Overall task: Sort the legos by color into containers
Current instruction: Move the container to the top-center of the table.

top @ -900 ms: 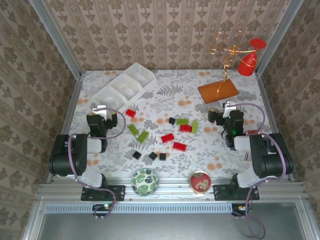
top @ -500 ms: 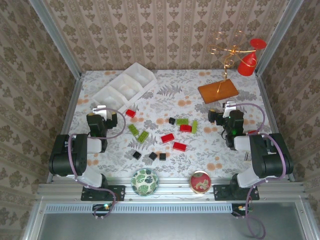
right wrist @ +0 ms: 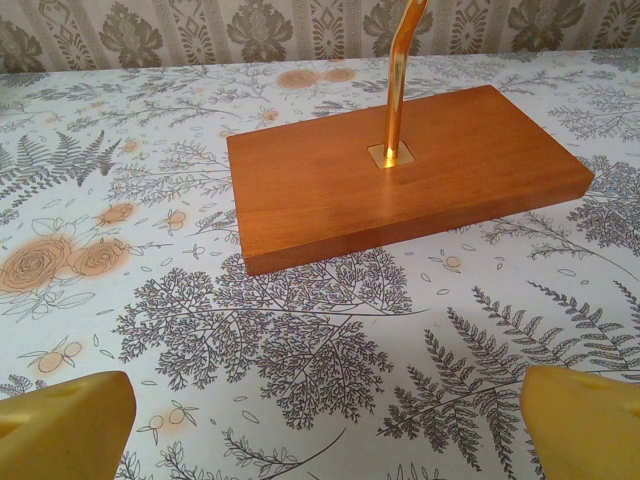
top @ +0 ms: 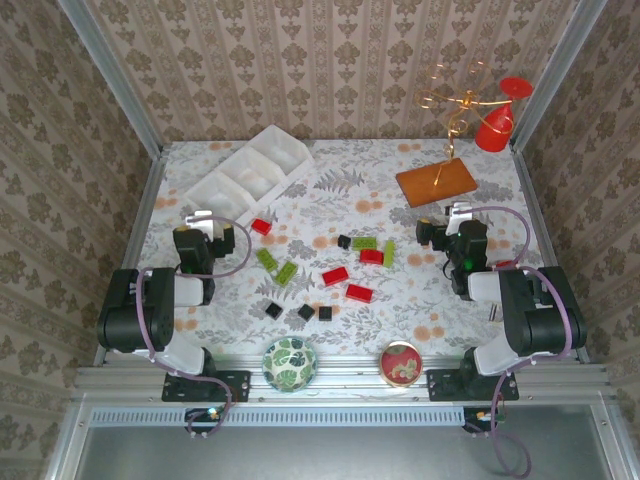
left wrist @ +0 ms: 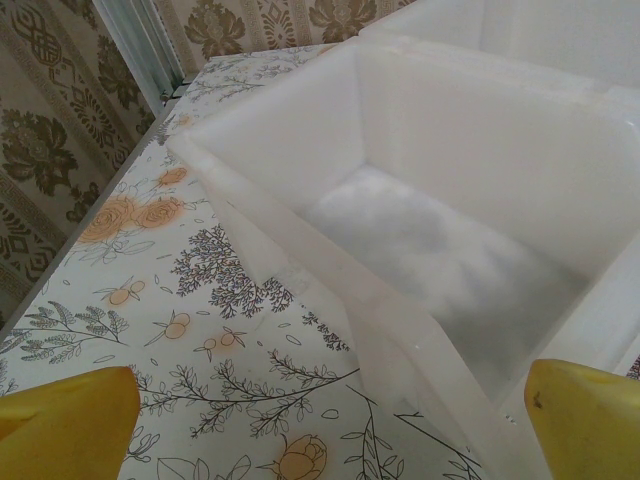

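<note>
Both arms sat low at the frame's sides, jaws wide apart and empty, with the bricks loose on the table.

In the top view the left gripper [top: 204, 220] at centre left held nothing and pointed at the white tray [top: 255, 178] in the upper left, whose three compartments looked empty. The right gripper [top: 447, 222], also spread and holding nothing, faced the orange-brown board [top: 436, 182] at upper right. The legos lay scattered across the middle of the frame between the arms: red ones [top: 335, 275], lime green ones [top: 287, 271] and a row of small black cubes [top: 306, 312] lower down, above two round bowls [top: 290, 362] at the bottom edge.
</note>
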Robot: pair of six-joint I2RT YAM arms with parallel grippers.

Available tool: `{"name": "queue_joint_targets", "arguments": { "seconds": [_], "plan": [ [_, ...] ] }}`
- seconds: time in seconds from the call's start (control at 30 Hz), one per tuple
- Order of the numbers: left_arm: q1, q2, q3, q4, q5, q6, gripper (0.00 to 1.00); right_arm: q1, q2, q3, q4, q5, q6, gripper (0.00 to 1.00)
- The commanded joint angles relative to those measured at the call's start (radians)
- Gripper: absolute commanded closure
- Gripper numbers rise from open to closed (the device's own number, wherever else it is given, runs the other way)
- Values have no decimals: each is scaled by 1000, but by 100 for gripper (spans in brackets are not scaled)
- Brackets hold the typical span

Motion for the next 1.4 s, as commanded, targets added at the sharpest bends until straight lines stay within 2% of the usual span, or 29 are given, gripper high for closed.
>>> {"name": "queue_joint_targets", "arguments": {
  "seconds": [0.0,0.43,0.7,0.9,1.07,1.2,1.37],
  "plan": [
    [0,7,13,21,-5,-8,0,2,6,9,-6,24,-7,0],
    [0,0,0,39,-13,-10,0,3,3,10,-7,21,-8,0],
    [-3,-139,-25,-33,-70,-27,0,3,-41,39,-96,34,-6,0],
    [-15,-321,12,-222,-156,-61,0,3,-113,42,-162,71,5,0],
    [-32,-409,136,-480,-213,-183,0,3,-167,82,-286,130,36,0],
    [-66,-356,268,-644,-224,-276,0,3,-181,116,-367,166,61,0],
    [-146,-169,484,-806,-251,-363,0,3,-188,134,-417,168,68,0]
  ]
}}
